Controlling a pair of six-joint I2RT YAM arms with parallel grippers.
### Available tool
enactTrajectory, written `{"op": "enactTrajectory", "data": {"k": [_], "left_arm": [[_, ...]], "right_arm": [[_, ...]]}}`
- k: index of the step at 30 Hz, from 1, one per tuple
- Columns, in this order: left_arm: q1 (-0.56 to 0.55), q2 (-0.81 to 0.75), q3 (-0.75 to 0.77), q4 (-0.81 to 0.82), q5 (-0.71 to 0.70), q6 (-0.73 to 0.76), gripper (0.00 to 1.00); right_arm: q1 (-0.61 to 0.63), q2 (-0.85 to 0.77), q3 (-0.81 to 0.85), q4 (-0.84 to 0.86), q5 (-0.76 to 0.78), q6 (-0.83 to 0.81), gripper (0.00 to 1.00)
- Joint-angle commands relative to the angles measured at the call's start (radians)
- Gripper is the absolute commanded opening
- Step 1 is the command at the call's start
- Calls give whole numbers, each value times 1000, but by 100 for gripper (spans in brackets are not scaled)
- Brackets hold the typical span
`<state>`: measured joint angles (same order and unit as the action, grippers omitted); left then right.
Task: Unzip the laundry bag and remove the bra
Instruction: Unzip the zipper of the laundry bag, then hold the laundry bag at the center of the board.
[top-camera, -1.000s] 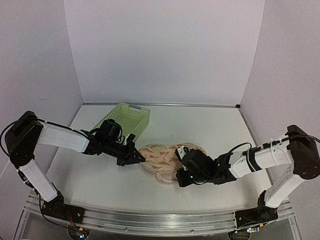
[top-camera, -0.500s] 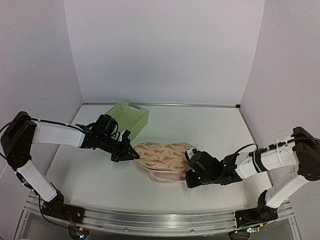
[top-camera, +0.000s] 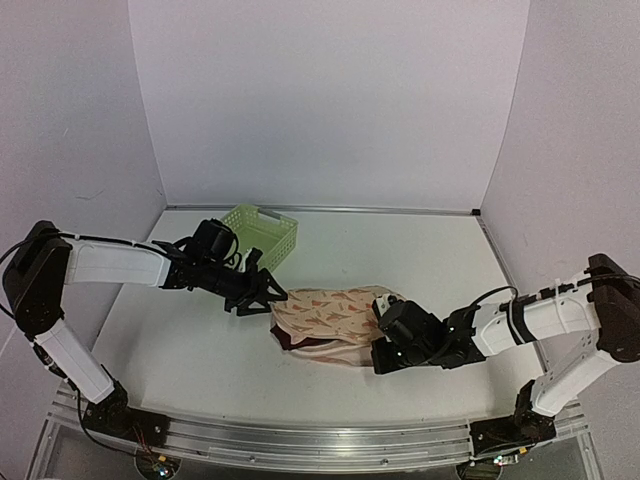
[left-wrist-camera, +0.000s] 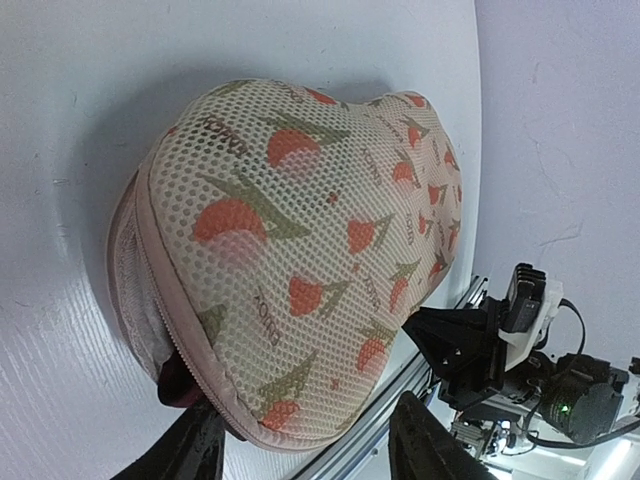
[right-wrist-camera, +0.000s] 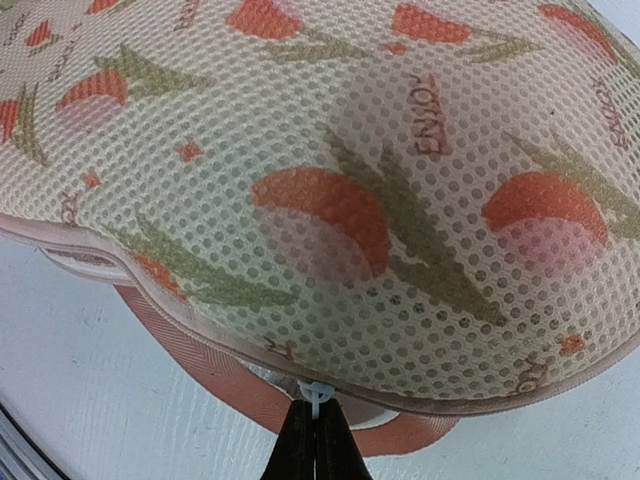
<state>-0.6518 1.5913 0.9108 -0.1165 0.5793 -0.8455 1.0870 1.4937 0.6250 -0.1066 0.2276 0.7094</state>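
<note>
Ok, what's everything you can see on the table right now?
laundry bag: one, cream mesh with orange-red print, mid-table, seam partly open
bra: one, dark maroon, only a sliver showing at the bag's open seam
zipper pull: one, white, at the bag's edge
basket: one, light green lattice, behind the bag on the left arm's side
table: one, white
left gripper: one, black, open, at the bag's left end
right gripper: one, black, shut on the zipper pull
</note>
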Motion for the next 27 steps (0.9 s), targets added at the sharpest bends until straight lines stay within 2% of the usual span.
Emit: {"op": "enactTrajectory", "data": {"k": [1, 12, 19, 27], "left_arm": [[-5, -37, 35, -32, -39, 10, 57], [-161, -154, -22, -55, -151, -129, 65], [-206, -166, -24, -43, -175, -169, 70], [-222, -81, -79, 158, -161, -264, 76]], "right_arm": [[-4, -9, 22, 46, -24, 43, 0], [-2, 74, 67, 145, -111, 75, 0], [32, 147, 136, 204, -132, 111, 0], [67, 213, 229, 216, -108, 115, 0]]}}
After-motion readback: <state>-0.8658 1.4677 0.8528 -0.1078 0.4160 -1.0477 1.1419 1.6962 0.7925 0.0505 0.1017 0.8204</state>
